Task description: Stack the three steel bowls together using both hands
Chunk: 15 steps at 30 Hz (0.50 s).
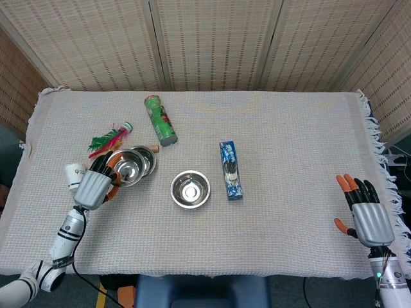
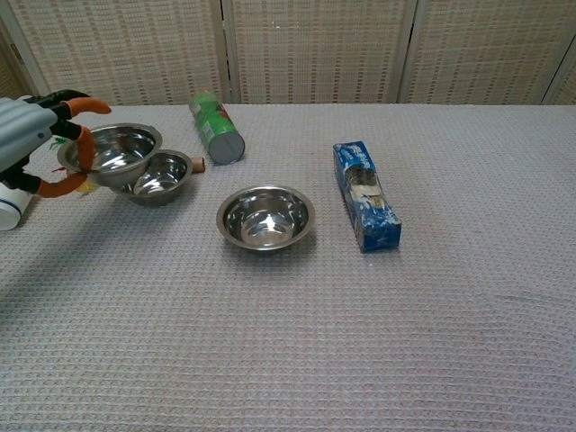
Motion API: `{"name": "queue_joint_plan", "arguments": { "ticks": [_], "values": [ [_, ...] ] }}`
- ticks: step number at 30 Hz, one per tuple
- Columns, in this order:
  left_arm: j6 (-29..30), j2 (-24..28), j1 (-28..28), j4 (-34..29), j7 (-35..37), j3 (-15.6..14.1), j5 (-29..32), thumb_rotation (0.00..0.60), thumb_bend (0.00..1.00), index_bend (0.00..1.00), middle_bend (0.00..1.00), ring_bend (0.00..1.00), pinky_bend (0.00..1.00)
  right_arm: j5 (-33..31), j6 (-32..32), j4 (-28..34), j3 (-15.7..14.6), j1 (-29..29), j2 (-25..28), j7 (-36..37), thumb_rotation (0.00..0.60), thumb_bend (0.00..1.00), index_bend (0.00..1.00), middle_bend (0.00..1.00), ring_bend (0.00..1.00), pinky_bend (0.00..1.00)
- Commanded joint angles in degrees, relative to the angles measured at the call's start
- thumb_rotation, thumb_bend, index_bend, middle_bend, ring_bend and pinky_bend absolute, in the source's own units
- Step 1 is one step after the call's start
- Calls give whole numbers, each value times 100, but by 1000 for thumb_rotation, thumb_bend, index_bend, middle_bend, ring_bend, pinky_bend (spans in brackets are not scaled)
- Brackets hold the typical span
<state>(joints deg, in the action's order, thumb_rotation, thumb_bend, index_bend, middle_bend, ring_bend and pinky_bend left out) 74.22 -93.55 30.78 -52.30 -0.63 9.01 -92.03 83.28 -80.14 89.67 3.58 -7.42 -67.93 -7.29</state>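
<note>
Carrying one steel bowl [image 2: 115,151] by its rim, the left robot hand [image 1: 95,186] holds it in the air at the left of the frame, fingers hooked over the edge nearest the robot. In the chest view the lifted bowl hangs partly over the second bowl [image 2: 163,175], which rests on the table [image 1: 289,147] just below and to the right of it. This placement looks deliberate: the held bowl needs only to shift a little right and come down to nest inside. A rim grip suits that, since it leaves the underside free to drop into the other bowl.

The third bowl [image 1: 190,189] sits apart, near the middle of the frame, open side up and untouched. It seems left for the other arm. The right robot hand [image 1: 365,215] hovers at the lower right corner of the head view, fingers spread, holding nothing, well away from every bowl.

Around the work there is some clutter. A white paper cup [image 1: 74,176] lies on its side just left of the left robot hand, close enough that a careless swing might knock it. Coloured feathers [image 1: 106,139] and a small wooden stick [image 2: 197,165] lie right behind the two bowls at upper left; the stick seems to touch the resting bowl. A green can [image 1: 159,119] lies on its side further up. A blue box [image 1: 230,171] lies right of the middle bowl, between it and the right robot hand, so a reach from that side may have to go around or over it.
</note>
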Motion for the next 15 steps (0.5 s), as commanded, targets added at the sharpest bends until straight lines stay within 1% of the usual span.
{"name": "queue_joint_plan", "arguments": {
  "ticks": [1,6,9,11,14,15],
  "values": [
    [-231,-160,247,380,314,122,175,600,414,578,81,0,158,-49,9,-16,30,-6,-23,-44,600,116,0,0,0,0],
    [-513,-428,432,927,537,22,247,600,414,563,82,0,158,-94,10,-19,47,-8,-50,-97,600,116,0,0,0,0],
    [-757,-627,526,1322,665,8,373,600,415,511,80,0,158,-83,-5,-20,45,-4,-50,-98,600,116,0,0,0,0],
    [-906,-720,570,1522,729,5,453,600,414,381,67,0,158,-81,-17,-23,51,-3,-50,-96,600,116,0,0,0,0],
    [-973,-800,606,1676,866,-15,512,600,417,131,40,0,159,-103,3,-39,58,-11,-53,-93,600,116,0,0,0,0],
    [-953,-810,607,1675,936,-28,518,600,417,83,34,0,159,-112,19,-48,61,-19,-58,-93,600,116,0,0,0,0]
  ]
}}
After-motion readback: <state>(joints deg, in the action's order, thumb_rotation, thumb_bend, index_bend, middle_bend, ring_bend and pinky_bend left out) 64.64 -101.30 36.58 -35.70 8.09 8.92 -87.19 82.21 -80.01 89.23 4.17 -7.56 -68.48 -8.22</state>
